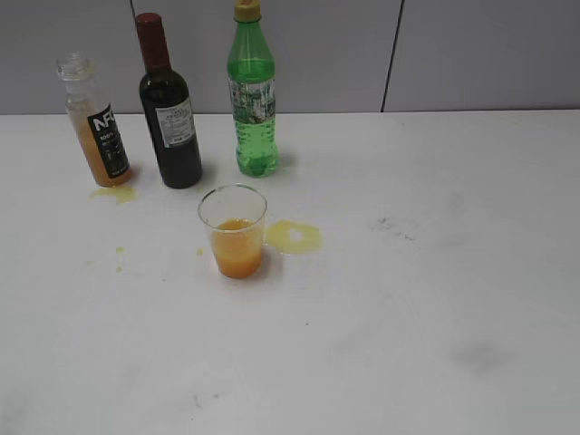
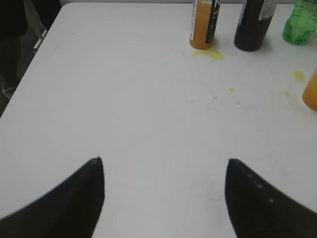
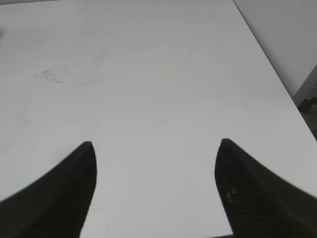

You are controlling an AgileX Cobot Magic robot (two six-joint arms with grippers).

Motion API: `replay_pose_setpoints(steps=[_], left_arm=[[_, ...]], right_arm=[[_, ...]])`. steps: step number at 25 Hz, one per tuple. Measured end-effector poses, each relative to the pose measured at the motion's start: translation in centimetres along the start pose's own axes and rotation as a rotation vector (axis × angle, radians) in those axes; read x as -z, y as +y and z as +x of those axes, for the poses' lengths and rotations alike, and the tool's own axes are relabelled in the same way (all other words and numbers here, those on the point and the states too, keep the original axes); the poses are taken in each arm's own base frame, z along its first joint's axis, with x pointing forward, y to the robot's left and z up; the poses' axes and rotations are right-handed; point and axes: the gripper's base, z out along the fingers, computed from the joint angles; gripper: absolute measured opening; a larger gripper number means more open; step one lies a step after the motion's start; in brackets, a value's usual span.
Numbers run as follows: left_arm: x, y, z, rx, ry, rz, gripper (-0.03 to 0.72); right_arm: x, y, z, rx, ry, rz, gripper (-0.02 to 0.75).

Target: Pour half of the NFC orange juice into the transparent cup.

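The NFC orange juice bottle [image 1: 98, 127] stands uncapped at the back left, about half full; its lower part shows in the left wrist view [image 2: 203, 27]. The transparent cup [image 1: 234, 231] stands mid-table, holding orange juice in its lower half; its edge shows at the right of the left wrist view [image 2: 311, 91]. My left gripper [image 2: 163, 171] is open and empty over bare table, well short of the bottle. My right gripper [image 3: 156, 151] is open and empty over bare table. Neither gripper shows in the exterior view.
A dark wine bottle [image 1: 168, 113] with a red cap and a green soda bottle [image 1: 252, 95] stand at the back. Juice puddles lie by the NFC bottle [image 1: 115, 193] and right of the cup [image 1: 294, 236]. The white table's [image 1: 408, 317] right edge shows in the right wrist view [image 3: 277, 84].
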Motion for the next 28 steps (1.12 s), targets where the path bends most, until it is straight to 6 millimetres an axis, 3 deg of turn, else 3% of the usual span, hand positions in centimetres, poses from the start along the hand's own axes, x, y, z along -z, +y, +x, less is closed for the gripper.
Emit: replay_pose_setpoints(steps=[28], left_arm=[[0.00, 0.00, -0.01, 0.000, -0.001, 0.000, 0.584]], right_arm=[[0.00, 0.00, 0.00, 0.000, 0.000, 0.000, 0.571]])
